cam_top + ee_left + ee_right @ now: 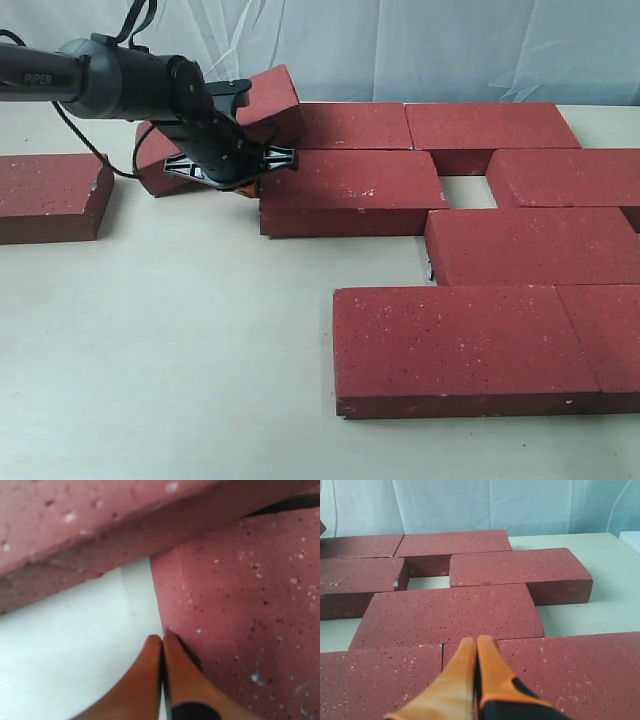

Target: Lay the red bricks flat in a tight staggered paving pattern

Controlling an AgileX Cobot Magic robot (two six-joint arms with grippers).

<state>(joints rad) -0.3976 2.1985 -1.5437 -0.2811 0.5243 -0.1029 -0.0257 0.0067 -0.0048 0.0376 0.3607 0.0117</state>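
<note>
Left wrist view: left gripper (161, 640) pinched closed, empty, tip at corner of middle-row brick (240, 620); ease tilted brick (274, 94) near far edge of desk (180, 360) down flat slowly, then push snug

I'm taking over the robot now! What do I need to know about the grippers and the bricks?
Left gripper: shut, empty, tips beside a flat dark red rectangular paving brick.
Right gripper: shut, empty, over the front bricks.
Done: seven lie flat and staggered, one open gap.
Left: flatten the tilted brick at the back, bring in the loose brick far left, close the gap.
</note>
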